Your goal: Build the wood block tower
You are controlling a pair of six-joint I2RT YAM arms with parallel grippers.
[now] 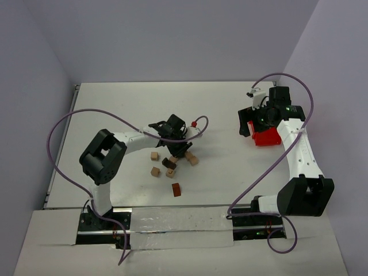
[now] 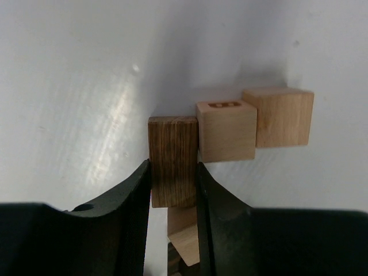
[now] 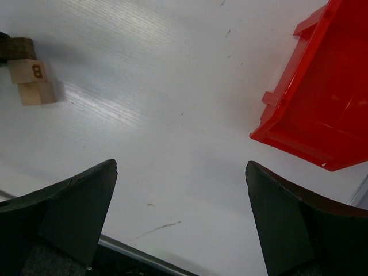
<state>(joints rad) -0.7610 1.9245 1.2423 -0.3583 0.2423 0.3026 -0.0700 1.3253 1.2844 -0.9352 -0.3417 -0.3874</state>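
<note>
My left gripper [image 2: 174, 172] is shut on a dark brown wood block [image 2: 172, 161], held lying flat between the fingers. The block lies right beside a tan cube with a printed mark [image 2: 226, 131], which touches a second tan cube [image 2: 279, 117]. Another tan piece [image 2: 185, 236] shows lower between the fingers. In the top view the left gripper [image 1: 177, 146] is over the block cluster: tan cubes [image 1: 154, 156], a dark brown block [image 1: 168, 163], a reddish-brown block [image 1: 176, 189]. My right gripper [image 3: 181, 172] is open and empty above bare table, far from the blocks [image 3: 29, 72].
A red plastic bin [image 1: 265, 137] sits at the right under the right arm; it also shows in the right wrist view [image 3: 322, 103]. More tan cubes [image 1: 192, 159] lie right of the left gripper. Purple cables loop over both arms.
</note>
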